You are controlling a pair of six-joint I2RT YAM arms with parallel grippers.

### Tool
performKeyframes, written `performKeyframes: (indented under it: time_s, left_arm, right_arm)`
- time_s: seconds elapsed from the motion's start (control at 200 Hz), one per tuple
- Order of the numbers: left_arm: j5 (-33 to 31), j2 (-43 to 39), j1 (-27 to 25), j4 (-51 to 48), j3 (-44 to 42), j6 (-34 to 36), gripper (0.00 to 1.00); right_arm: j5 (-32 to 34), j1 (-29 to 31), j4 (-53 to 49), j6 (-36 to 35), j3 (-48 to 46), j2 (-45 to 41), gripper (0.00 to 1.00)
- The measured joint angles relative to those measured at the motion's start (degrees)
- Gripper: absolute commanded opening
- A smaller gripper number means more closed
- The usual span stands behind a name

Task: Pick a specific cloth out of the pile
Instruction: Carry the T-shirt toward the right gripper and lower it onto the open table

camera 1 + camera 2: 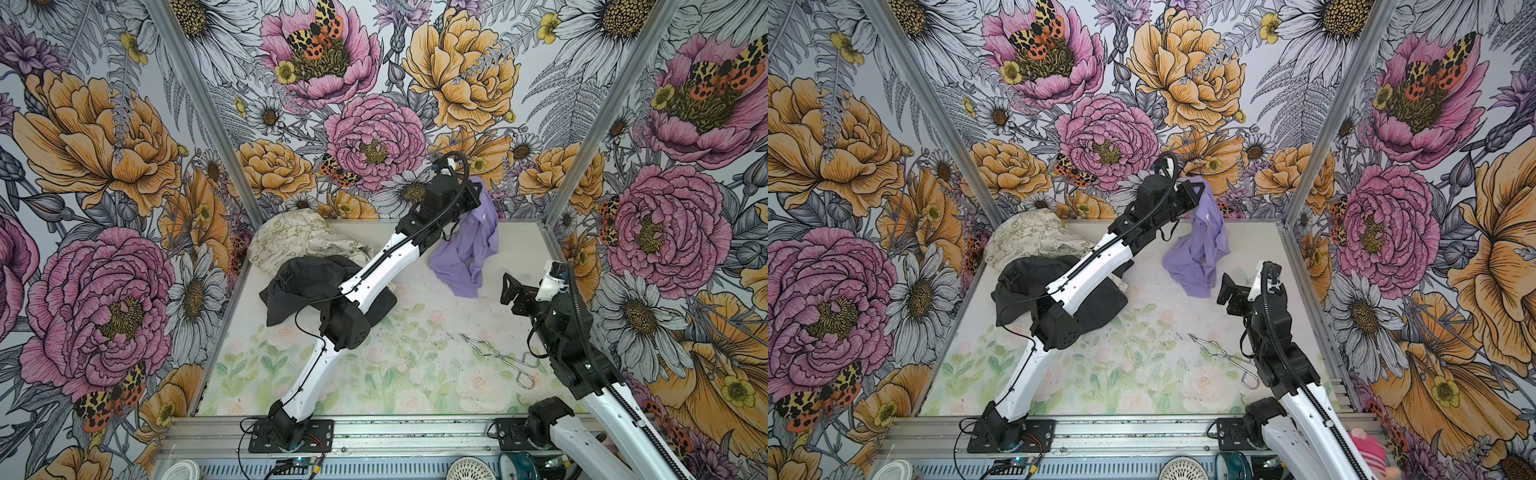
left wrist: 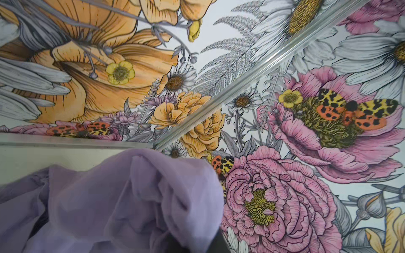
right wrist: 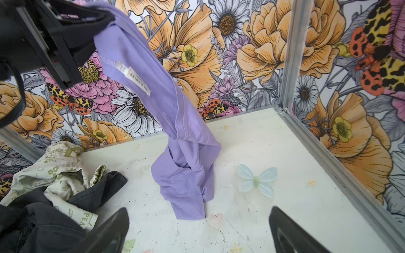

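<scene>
The small lavender-purple cloth of thin soft fabric (image 1: 465, 257) hung from the left hand (image 1: 477, 188), which was clamped tight on its top edge high over the far right part of the surface (image 1: 374, 374). Its long axis ran nearly straight down from that grip. In the right wrist view its bunched lower end (image 3: 186, 175) rested on the surface, so it was not yet fully lifted.

It was already separate from the pile: the charcoal-black garment (image 1: 299, 282) and the cream cloth with a printed pattern (image 1: 286, 241) lay well apart at the far left, under the left arm.

The right hand (image 3: 198, 232) stood wide and held nothing. It pointed at the lower end of the cloth from the near side and was the nearer of the two to that end. As I judged it, only a further lift or a carry sideways remained.

The pale surface, printed with faint flowers, was bare around the cloth. Thin metal wire tongs (image 1: 498, 357) lay nearer the front, beside the right arm. The flower-patterned back wall (image 1: 415, 124) stood close behind the left hand, leaving little room that way.
</scene>
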Motion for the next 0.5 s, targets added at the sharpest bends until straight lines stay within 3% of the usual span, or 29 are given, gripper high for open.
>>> performKeyframes:
  time_s: [0.26,0.5]
  left_arm:
    - [0.15,1.49,-3.39,0.15,-11.28,4.74,0.0]
    - [-0.07,10.71,-6.34,-0.7,-14.78,5.97,0.0]
  right_arm:
    - [-0.07,-1.92,-1.33,2.51,-1.05,-0.44,0.99]
    - [-0.26,-2.56,-2.23,3.72,-1.31,-0.46,0.99]
